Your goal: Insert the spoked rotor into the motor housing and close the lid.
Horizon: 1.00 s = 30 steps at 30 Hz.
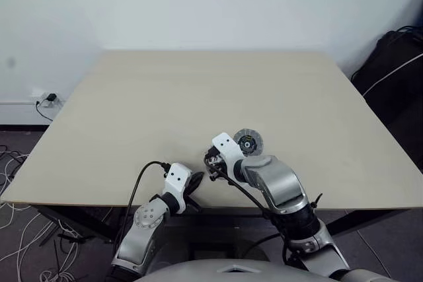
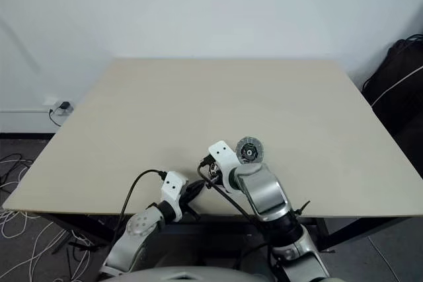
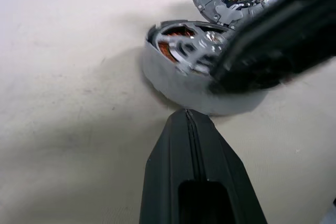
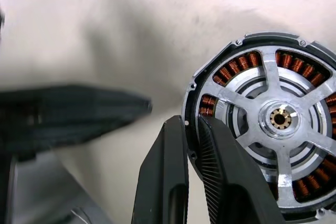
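**Rotor seated in housing at the table's near edge, lid propped just beyond**

A pale beige table (image 1: 198, 97) stands before a white wall, with cables on the floor at the left and a dark bag at the right. Nearest the robot, the left gripper (image 3: 195, 129) has its two black fingers pressed together with nothing between them, its tip just short of the grey side wall of the motor housing (image 3: 184, 85). The housing sits on the table near the front edge, its copper-coloured windings showing in a ring. The spoked rotor (image 4: 281, 119) lies inside it, silver spokes running from a brass-coloured hub out over the windings. The right gripper (image 4: 191, 129) comes down on the housing's rim, one finger outside the rim and the other just inside, pinching its edge with a narrow gap. Just beyond, near the housing, the lid (image 1: 248, 142) stands propped at a tilt on the table, its inner face with a dark centre turned toward the robot.
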### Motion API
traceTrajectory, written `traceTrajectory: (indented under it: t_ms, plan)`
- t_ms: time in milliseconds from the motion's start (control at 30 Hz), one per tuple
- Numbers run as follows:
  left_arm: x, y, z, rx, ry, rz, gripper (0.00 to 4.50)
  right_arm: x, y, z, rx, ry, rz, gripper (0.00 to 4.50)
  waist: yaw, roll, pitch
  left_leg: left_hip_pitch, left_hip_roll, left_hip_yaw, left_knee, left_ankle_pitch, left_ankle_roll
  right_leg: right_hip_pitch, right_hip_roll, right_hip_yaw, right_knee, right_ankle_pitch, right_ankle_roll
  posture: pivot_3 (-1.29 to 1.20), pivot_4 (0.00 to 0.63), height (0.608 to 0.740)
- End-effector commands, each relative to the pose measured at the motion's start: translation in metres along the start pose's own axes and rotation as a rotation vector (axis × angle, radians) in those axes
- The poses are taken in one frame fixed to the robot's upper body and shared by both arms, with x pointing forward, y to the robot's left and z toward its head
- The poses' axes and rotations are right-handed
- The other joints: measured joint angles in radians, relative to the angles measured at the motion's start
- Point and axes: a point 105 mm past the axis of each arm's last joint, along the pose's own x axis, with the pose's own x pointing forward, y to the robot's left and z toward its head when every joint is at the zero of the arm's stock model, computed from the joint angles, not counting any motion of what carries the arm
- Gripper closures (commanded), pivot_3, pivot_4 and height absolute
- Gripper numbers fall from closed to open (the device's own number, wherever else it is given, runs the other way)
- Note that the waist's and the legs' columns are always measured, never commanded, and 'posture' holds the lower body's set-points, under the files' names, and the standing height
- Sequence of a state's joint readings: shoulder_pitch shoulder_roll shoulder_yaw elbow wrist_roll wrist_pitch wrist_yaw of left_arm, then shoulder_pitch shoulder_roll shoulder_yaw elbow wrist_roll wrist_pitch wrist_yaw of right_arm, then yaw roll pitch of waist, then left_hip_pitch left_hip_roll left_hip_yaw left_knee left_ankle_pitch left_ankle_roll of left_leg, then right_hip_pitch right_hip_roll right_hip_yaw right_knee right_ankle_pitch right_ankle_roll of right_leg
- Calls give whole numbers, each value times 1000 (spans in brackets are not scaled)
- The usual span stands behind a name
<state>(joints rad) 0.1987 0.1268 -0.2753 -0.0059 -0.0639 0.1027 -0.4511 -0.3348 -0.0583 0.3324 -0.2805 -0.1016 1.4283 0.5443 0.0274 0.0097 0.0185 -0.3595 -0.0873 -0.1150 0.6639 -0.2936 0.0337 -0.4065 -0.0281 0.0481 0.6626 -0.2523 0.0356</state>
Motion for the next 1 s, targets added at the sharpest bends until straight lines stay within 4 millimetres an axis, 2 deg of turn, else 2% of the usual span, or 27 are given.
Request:
traceTrajectory:
  t_ms: [33,433,467,567,1000]
  plan:
    - [-2,3,11,7,-42,16,4500,2,-6,6,58,-13,-46,4406,-2,0,0,0,0,0,0,0,0,0,0,0,0,0,0,0,0,740]
    - [-2,2,10,11,-40,14,4500,16,-6,16,237,-52,-74,4406,-14,1,-2,1,0,0,-1,8,-2,1,0,-1,1,6,0,0,0,740]
    - [-2,2,10,11,-40,13,4500,15,-5,17,246,-55,-66,3687,-14,1,-2,1,0,0,-1,8,-2,1,0,-2,1,7,0,0,0,740]
    - [-1,2,11,11,-40,9,4500,11,-3,23,257,-78,-61,2798,-14,2,-2,1,-1,0,-1,10,-4,1,0,-3,0,8,3,0,0,740]
    - [2,2,12,17,-37,-11,4500,-3,5,33,232,-141,-26,2798,-40,3,-1,0,0,-1,-3,15,-2,0,0,-2,-1,9,5,0,0,740]
